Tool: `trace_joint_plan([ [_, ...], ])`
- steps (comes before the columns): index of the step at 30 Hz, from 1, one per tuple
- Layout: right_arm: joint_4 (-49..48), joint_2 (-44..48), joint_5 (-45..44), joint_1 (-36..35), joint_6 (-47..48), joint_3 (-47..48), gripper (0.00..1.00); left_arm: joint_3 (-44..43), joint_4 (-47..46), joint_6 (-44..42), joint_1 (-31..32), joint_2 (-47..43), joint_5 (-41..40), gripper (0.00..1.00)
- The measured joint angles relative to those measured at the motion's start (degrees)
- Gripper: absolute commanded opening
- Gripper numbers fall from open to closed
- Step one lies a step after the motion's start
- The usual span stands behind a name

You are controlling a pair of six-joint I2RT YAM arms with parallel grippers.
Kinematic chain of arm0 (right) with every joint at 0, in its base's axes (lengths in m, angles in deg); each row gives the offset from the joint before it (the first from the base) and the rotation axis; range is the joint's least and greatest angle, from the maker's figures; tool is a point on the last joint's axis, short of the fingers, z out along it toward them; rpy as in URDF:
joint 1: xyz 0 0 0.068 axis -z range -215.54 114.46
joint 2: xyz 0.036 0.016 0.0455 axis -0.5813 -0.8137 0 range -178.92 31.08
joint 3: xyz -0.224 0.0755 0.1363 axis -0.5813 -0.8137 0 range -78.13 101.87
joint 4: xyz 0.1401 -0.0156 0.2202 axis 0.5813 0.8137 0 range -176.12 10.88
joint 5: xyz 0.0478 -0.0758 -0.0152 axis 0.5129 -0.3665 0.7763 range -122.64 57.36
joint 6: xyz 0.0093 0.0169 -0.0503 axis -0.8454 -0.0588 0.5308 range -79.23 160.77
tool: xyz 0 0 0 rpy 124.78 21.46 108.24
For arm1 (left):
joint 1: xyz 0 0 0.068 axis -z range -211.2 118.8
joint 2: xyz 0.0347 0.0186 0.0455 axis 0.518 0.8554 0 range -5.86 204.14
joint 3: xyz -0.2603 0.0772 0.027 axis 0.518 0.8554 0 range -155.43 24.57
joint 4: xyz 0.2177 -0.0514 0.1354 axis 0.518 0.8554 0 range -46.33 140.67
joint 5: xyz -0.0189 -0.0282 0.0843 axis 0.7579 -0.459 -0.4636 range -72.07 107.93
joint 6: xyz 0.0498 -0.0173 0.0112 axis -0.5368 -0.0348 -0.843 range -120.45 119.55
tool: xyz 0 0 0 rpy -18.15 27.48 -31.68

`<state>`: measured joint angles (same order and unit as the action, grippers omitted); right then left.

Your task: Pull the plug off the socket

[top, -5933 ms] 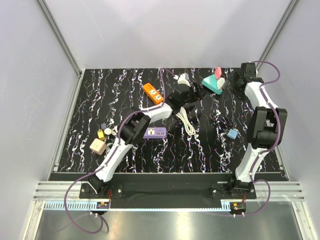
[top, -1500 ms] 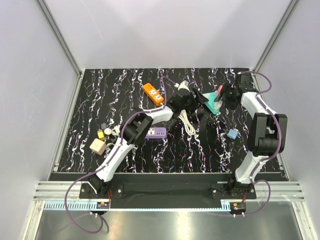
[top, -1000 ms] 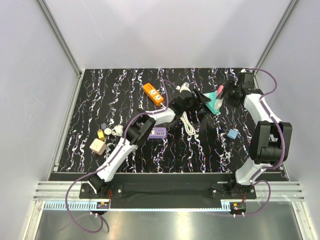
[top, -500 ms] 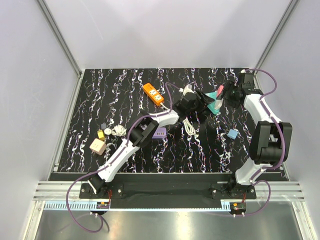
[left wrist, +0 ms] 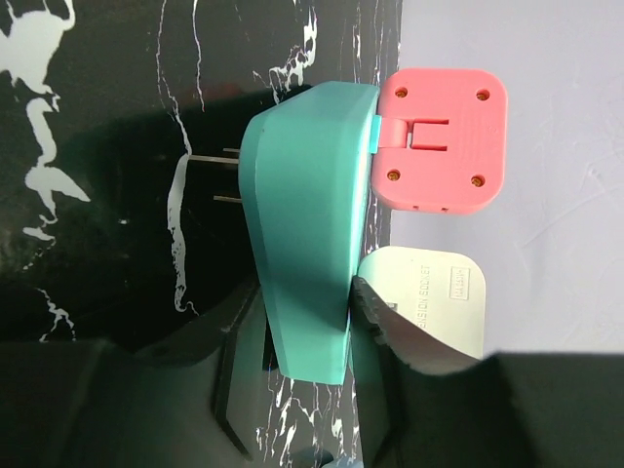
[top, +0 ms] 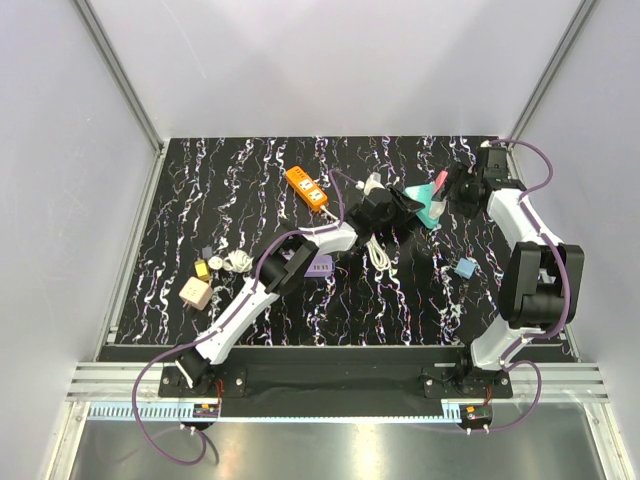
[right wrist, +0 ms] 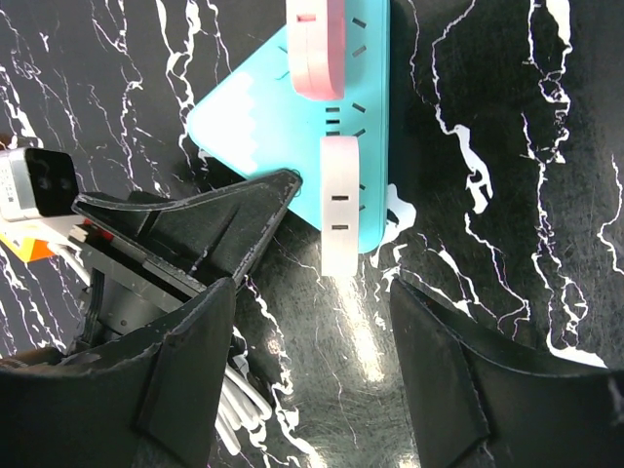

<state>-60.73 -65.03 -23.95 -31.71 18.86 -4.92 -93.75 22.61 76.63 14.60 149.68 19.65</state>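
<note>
- Left wrist view: the left hand (left wrist: 305, 292), wide apart a second earlier, had closed in and sat clamped on the flanks of the teal socket (left wrist: 302, 195), one finger on each side.
- A pink plug (left wrist: 439, 136) and a white plug (left wrist: 429, 302) were both seated in the socket's face, and its own prongs (left wrist: 210, 175) pointed out over the desk (left wrist: 97, 146).
- Right wrist view: the right hand (right wrist: 312, 331) stood with its fingers less wide apart than before, lined up just short of the white plug and gripping nothing.
- Top external view: the socket lay far right on the desk, between the two hands.
- With the socket apparently braced, the right hand probably needed only to close on a plug and pull; neither plug was out yet.
</note>
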Motion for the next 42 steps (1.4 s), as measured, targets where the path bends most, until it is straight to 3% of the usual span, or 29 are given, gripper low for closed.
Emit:
trace_joint_plan([
  [7, 0.0, -0.8, 0.4, 0.0, -0.4, -0.3, 0.73, 1.1, -1.5, 0.6, -0.2, 0.0, 0.1, 0.17],
  [11, 0.0, -1.8, 1.4, 0.0, -1.1, -0.3, 0.75, 3.7, -3.7, 0.8, -0.4, -1.0, 0.2, 0.00],
  [22, 0.0, -4.4, 1.3, -1.5, -2.0, -0.4, 0.70, 4.6, -4.3, 1.0, -0.5, -1.3, 0.3, 0.00],
  [31, -0.3, -5.8, -0.2, -1.5, -1.8, -0.4, 0.54, 6.0, -5.7, 1.1, -0.6, -1.7, 0.3, 0.00],
  [36, -0.6, -8.6, -0.1, -1.5, -1.7, 0.0, 0.31, 6.0, -5.7, 1.1, -0.6, -1.7, 0.3, 0.00],
  [42, -0.7, -9.3, 0.5, -1.8, -1.9, 0.9, 0.14, 6.0, -5.7, 1.2, -0.7, -1.7, 0.3, 0.00],
])
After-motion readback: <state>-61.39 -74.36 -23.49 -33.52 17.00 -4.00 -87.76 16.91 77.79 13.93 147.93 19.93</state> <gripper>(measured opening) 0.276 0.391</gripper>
